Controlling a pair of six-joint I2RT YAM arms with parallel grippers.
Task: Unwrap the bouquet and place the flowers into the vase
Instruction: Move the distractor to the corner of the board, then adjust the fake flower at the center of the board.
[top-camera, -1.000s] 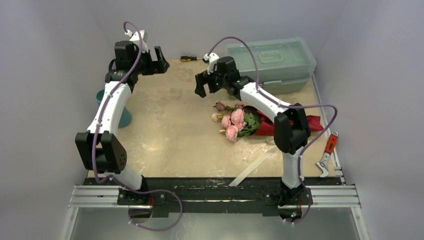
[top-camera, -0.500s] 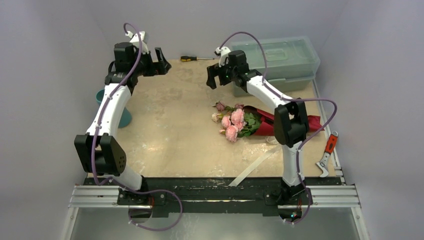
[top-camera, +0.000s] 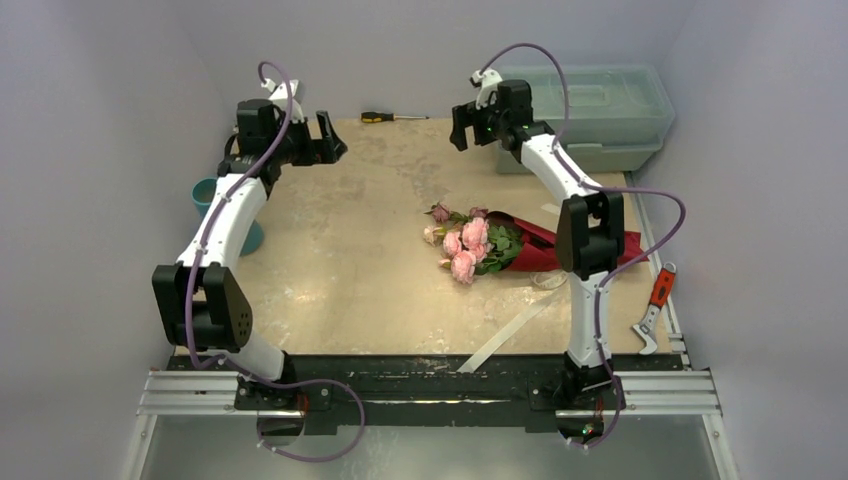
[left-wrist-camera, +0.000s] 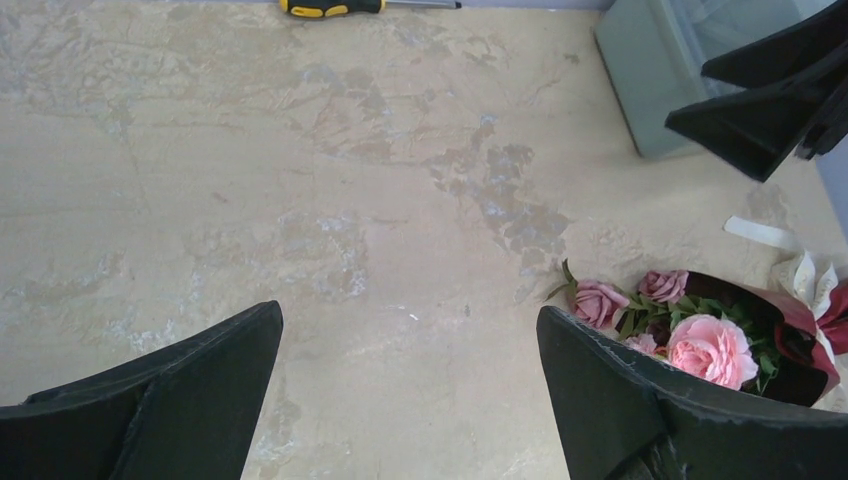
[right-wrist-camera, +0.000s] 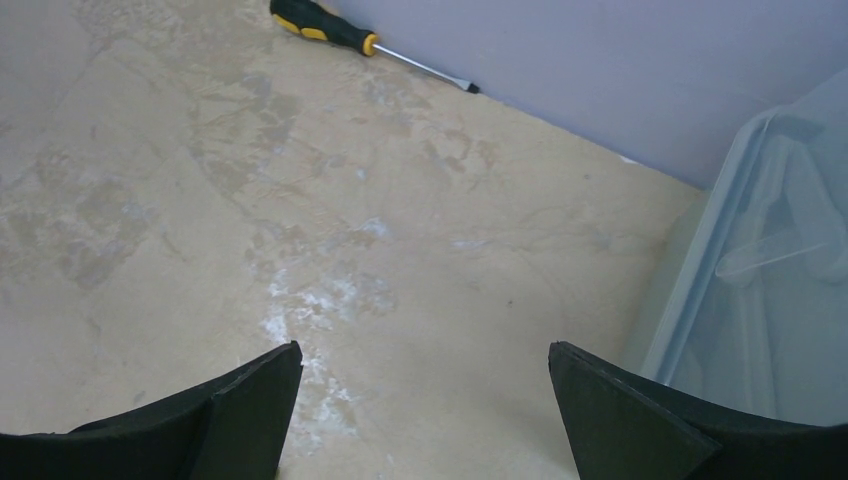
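A mottled beige table (top-camera: 350, 260) fills the floor of a booth with plain pale lavender walls, and a metal rail carrying both arm bases runs along its 6 o'clock edge. A black-and-yellow screwdriver (top-camera: 385, 117) lies at 12 o'clock against the far wall. At the 4 o'clock edge rests a tool with a red handle (top-camera: 655, 300), and a loose cream ribbon strip (top-camera: 510, 330) trails toward 5 o'clock.

The pale green translucent toolbox (top-camera: 600, 110) sits in the 1 o'clock corner, lid on, and its inside cannot be made out. The teal vase (top-camera: 205, 195) stands at the 9 o'clock edge, half hidden behind the left arm, so its contents cannot be told.

The bouquet (top-camera: 500, 245) lies on its side at about 3 o'clock. The flowers (top-camera: 465, 245) point toward 9 o'clock and the maroon paper cone is wrapped around the stems.

The left gripper (top-camera: 330, 140) hovers above the table at 11 o'clock, fingers spread wide and holding nothing. The right gripper (top-camera: 460, 125) hangs near 1 o'clock, just beside the toolbox, its fingers equally wide apart and touching nothing.
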